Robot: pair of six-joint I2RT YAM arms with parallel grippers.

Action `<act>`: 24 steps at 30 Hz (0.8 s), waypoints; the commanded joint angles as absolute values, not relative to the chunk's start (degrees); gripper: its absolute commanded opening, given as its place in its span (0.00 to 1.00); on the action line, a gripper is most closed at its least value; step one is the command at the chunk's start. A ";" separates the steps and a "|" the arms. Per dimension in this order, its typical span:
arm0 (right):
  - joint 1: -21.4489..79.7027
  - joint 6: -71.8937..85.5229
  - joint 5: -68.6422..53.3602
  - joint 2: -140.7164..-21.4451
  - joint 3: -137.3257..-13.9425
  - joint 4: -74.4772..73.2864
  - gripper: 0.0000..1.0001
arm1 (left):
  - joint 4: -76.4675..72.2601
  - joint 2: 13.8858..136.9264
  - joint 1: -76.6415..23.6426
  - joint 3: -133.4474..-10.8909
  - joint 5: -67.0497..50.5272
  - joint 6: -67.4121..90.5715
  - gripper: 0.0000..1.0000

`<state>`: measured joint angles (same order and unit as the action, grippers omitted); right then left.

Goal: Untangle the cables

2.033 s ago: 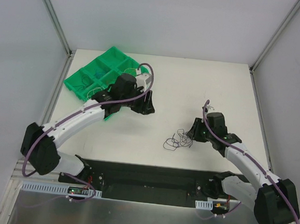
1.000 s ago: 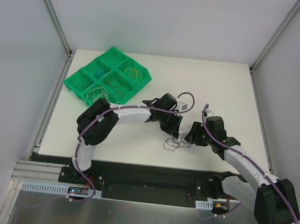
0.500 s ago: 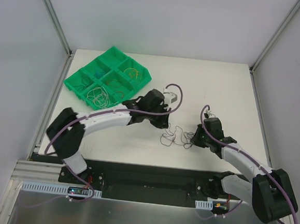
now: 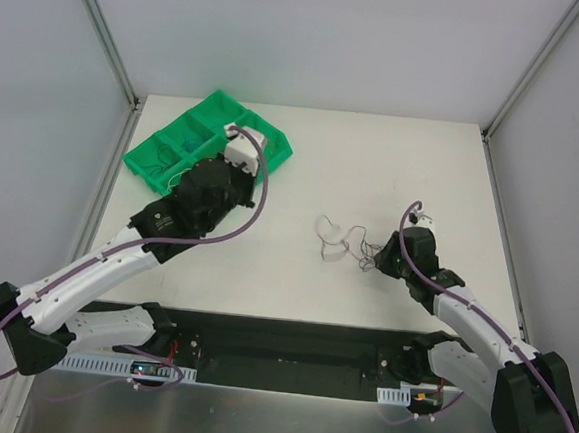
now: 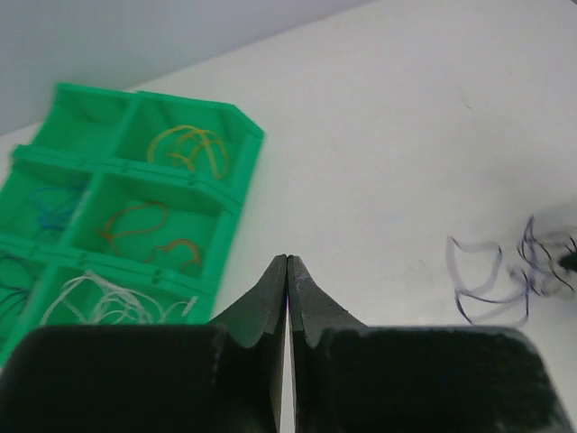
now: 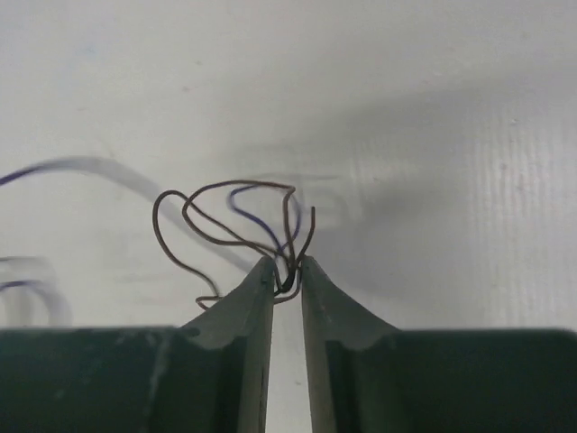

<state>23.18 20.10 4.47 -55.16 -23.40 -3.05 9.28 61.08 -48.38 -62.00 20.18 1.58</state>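
Note:
A small tangle of thin cables (image 4: 343,243) lies on the white table, right of centre. My right gripper (image 4: 381,260) is at its right end, slightly open around a brown cable (image 6: 236,219) whose loops rise from the fingertips (image 6: 268,271); a purple cable (image 6: 255,204) runs through them. My left gripper (image 4: 233,194) is shut beside the green bin (image 4: 149,155), well left of the tangle. In the left wrist view its fingertips (image 5: 278,271) are pressed together over bare table with nothing visible between them, and the pale purple cable loops (image 5: 491,280) show at the far right.
The green bin (image 5: 236,194) has several compartments, holding a yellow cable (image 5: 187,146), an orange cable (image 5: 144,230), a white cable (image 5: 99,302) and a blue one (image 5: 50,203). Metal frame posts stand at the table's back corners.
My left arm has drawn back from the tangle to the green bin. The tangle has shifted slightly up and right and spread out. My right gripper stays on its end.

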 commanded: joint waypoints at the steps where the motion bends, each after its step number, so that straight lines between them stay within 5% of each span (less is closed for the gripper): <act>1: 21.89 19.69 10.11 -56.69 -21.97 -9.23 0.30 | 6.15 54.50 -45.44 -66.27 32.17 -5.97 0.00; 6: 21.45 19.08 8.00 -60.29 -23.29 -9.40 0.52 | 7.56 52.73 -45.09 -68.73 27.26 -4.31 0.00; 13: 21.36 16.97 3.52 -59.33 -25.75 -10.89 0.62 | 11.95 59.66 -44.47 -70.14 5.31 5.70 0.00; 18: 21.45 16.35 4.82 -53.63 -27.24 -15.55 0.71 | 13.71 72.39 -44.21 -72.33 -12.81 10.71 0.59; 24: 21.36 18.80 11.24 -45.54 -27.78 -21.09 0.71 | 13.18 91.12 -44.38 -80.67 -26.08 14.15 0.71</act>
<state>21.65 17.41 6.55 -50.24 -25.61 -16.10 13.17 83.44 -44.88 -73.82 -12.29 9.98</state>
